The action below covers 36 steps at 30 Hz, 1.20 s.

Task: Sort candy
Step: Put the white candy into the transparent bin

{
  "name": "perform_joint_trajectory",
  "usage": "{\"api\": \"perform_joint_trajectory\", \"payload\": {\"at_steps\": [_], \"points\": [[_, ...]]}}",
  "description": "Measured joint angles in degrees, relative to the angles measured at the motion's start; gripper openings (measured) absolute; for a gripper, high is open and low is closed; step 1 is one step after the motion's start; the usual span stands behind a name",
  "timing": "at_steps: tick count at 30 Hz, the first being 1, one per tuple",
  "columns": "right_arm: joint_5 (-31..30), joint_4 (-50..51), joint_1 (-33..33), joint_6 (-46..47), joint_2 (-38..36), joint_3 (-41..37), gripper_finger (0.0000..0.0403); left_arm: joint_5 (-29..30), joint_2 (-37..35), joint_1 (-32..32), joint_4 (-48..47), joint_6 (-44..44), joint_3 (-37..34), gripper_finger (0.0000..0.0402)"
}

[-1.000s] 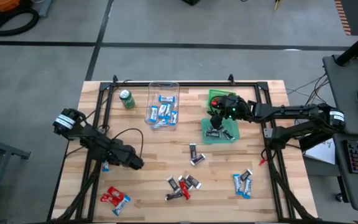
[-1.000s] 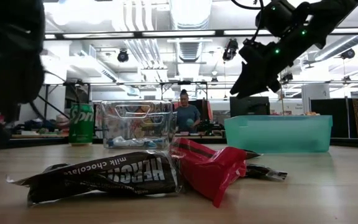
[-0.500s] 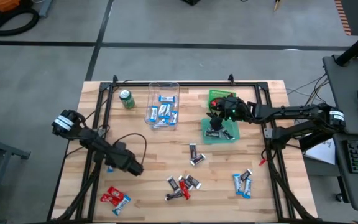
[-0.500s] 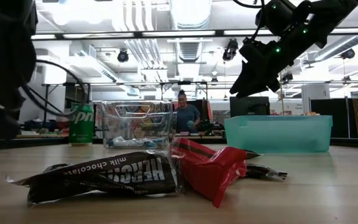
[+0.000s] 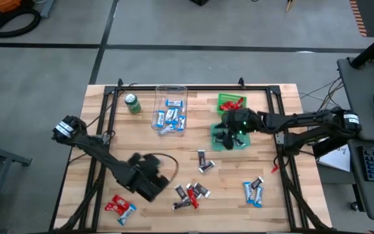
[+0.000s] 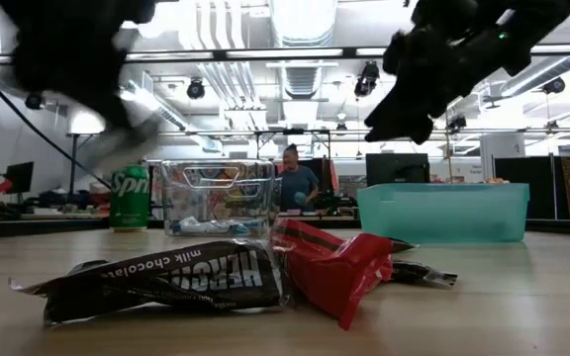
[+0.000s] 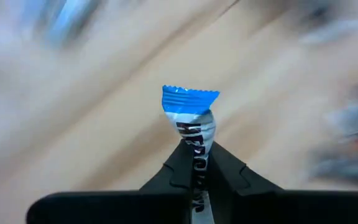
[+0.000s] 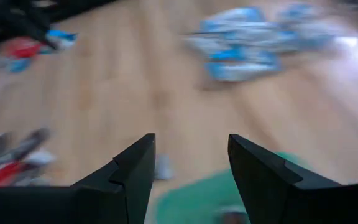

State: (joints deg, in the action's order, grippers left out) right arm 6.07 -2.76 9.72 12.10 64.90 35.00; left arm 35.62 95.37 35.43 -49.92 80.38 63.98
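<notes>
left gripper (image 7: 194, 171) is hanging over the desk (image 5: 141, 140) with jaws clenched on a blue-and-white candy bar (image 7: 191, 115), crimped blue end poking out; right gripper (image 8: 191, 168) is sitting released above the green bin (image 5: 223, 144)

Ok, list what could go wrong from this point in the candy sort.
1. The left gripper is shut on just the lower part of a blue-and-white wrapped candy bar; a fast swing might let it slip out.
2. The left arm sits near the pile of red and black-and-silver wrapped bars; a low pass could scatter them.
3. The open right gripper hovers over the green plastic bin and might bump its rim.
</notes>
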Motion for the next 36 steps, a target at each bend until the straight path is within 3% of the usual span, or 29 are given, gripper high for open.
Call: {"api": "perform_joint_trajectory", "payload": {"at_steps": [2,5,8,11,18,22,36], "points": [[1.7,-4.1,-3.4,-0.2,0.0,-1.5,0.0192,6.6,-0.2,0.2,8.6,-13.5,2.5,0.0002],[1.9,-14.4,-9.1,-1.1,0.0,-4.9,0.0192,10.1,-0.1,0.4,27.0,-39.7,3.7,0.0001],[1.6,-25.4,-14.7,-2.8,0.3,-8.4,0.0192,7.4,0.6,0.5,51.3,-62.7,1.0,0.0001],[-1.1,-32.7,-18.8,-4.3,0.7,-10.2,0.0192,2.3,1.2,0.0,69.3,-75.4,-4.0,0.0001],[-3.1,-42.0,-23.2,-8.1,3.8,-9.8,0.0192,2.1,1.2,-3.0,97.5,-79.8,-16.8,0.0],[-3.2,-43.9,-23.8,-8.2,7.2,-7.4,0.0192,2.0,1.2,-4.5,107.1,-79.7,-21.6,0.0],[-1.1,-43.9,-23.9,-7.6,22.5,4.8,0.0192,0.9,1.2,-5.9,109.1,-79.8,-22.8,0.0]]}}
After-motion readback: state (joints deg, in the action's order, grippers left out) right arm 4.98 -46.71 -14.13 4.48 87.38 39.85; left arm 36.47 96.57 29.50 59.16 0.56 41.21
